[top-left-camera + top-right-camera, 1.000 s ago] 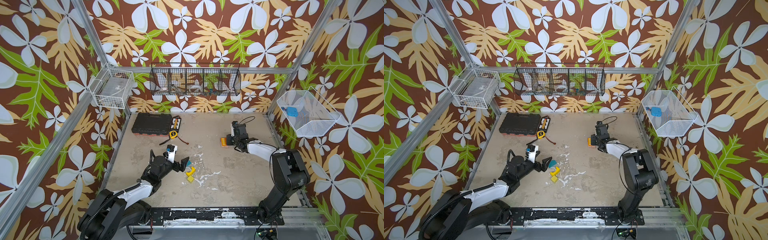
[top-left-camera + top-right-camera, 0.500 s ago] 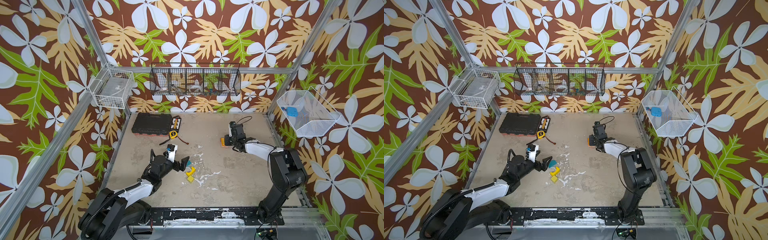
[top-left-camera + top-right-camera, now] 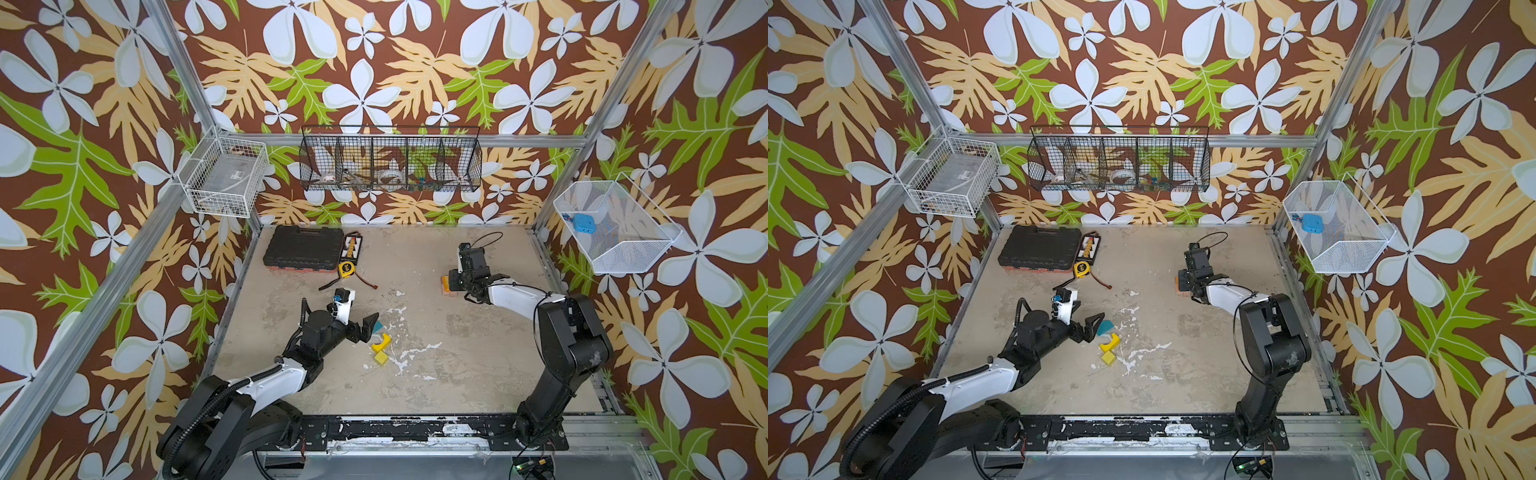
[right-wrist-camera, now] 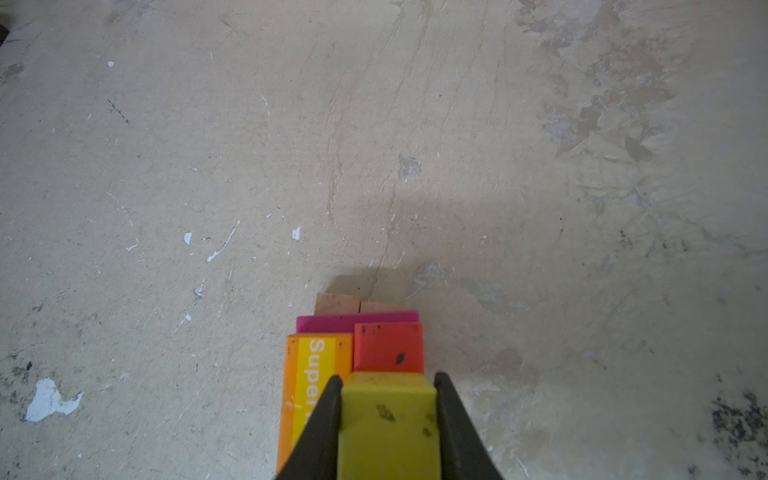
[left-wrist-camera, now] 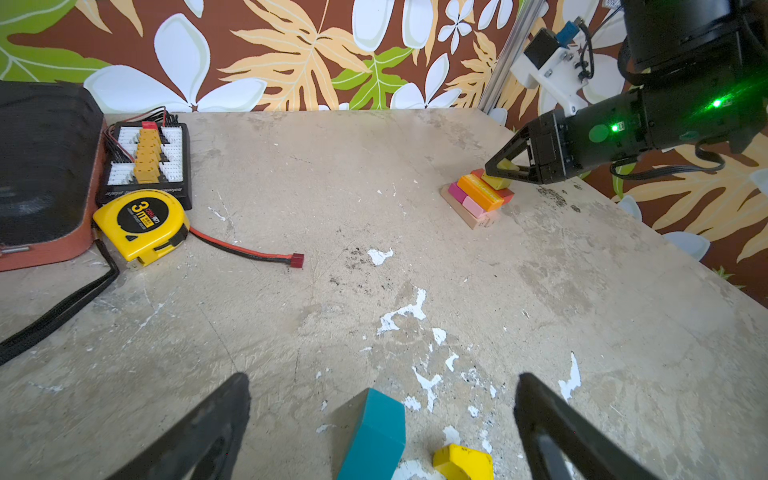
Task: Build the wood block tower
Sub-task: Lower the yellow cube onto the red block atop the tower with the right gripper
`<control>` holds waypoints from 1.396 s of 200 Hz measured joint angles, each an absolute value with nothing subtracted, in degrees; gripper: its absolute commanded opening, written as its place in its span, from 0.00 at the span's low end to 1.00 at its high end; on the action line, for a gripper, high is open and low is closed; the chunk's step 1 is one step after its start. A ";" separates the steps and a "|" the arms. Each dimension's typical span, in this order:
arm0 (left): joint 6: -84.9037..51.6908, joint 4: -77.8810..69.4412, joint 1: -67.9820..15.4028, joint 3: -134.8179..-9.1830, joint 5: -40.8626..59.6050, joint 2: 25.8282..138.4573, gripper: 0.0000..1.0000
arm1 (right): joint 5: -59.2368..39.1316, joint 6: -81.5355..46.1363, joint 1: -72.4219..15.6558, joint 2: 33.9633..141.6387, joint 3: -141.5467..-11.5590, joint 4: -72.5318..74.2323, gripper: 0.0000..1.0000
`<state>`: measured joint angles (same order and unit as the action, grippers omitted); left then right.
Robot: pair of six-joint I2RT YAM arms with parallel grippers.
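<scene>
well, my right gripper (image 4: 388,377) clamps a green block (image 4: 388,428) over the low tower (image 5: 478,196), and my left gripper (image 5: 382,380) gapes wide by three loose blocks (image 3: 381,343) left to stack.

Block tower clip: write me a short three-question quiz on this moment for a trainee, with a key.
1. True or false: the left tool is shut on a block.
2. What colour is the block lying nearest the left tool? A) teal B) red C) pink
3. What is the right tool shut on, at the top of the tower?
Key: 1 false, it stands wide open and empty; 2 A, the teal block; 3 the yellow-green block.
</scene>
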<state>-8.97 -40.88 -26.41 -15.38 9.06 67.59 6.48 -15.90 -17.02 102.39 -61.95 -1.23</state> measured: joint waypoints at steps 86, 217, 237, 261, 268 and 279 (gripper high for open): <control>-8.97 -40.88 -26.41 -15.38 9.06 67.59 1.00 | 6.68 -16.51 -17.12 100.27 -60.84 -2.13 0.65; -8.97 -40.88 -26.41 -15.38 9.04 67.59 1.00 | 4.32 -17.41 -17.12 98.35 -56.53 1.37 0.90; -8.97 -40.88 -26.41 -15.38 9.04 67.59 1.00 | 3.73 -17.61 -17.12 99.20 -56.93 1.63 0.90; -8.97 -40.88 -26.41 -15.38 8.91 67.59 1.00 | 2.98 -17.61 -17.12 99.96 -57.12 1.96 0.89; -8.97 -40.88 -26.41 -15.38 8.88 67.59 1.00 | 2.87 -17.61 -17.12 100.09 -57.12 1.96 0.89; -8.97 -40.88 -26.41 -15.38 8.86 67.64 1.00 | 2.68 -17.61 -17.12 100.20 -57.14 1.96 0.88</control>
<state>-8.97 -40.88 -26.41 -15.38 8.86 67.64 2.68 -17.61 -17.12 100.20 -57.14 1.96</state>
